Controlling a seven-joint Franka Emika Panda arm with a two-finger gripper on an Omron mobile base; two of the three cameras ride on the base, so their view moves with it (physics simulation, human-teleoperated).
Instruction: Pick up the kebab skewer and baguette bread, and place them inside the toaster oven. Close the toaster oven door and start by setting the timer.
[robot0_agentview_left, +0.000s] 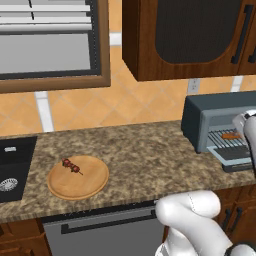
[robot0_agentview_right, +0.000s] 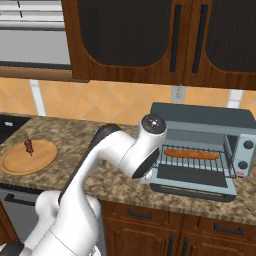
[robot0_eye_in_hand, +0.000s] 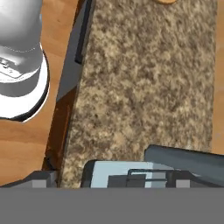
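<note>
- The speckled brown granite tabletop (robot0_agentview_left: 145, 150) ran wall to wall beneath dark wooden wall cabinets (robot0_agentview_right: 150, 40), with a black sink (robot0_agentview_left: 15, 167) set in at its left end.
- The boxy dark blue-grey toaster oven (robot0_agentview_right: 200, 117) stood on the tabletop at the right, against the tiled wall.
- The toaster oven door (robot0_agentview_right: 192, 189), a wide grey-framed panel, lay folded down flat in front of the oven's mouth.
- A round light wooden plate (robot0_agentview_left: 95, 182) sat on the tabletop well apart from the oven, near the sink.
- The slender orange-brown baguette bread (robot0_agentview_right: 191, 154) lay lengthwise on the wire rack inside the oven.
- The short kebab skewer (robot0_agentview_left: 72, 166) with dark red-brown meat chunks rested on the plate, toward its far left part.
- My tool was near the oven's left front corner, its fingers hidden behind my wrist in the base views; it was spread wide and I saw nothing between the tips.
</note>
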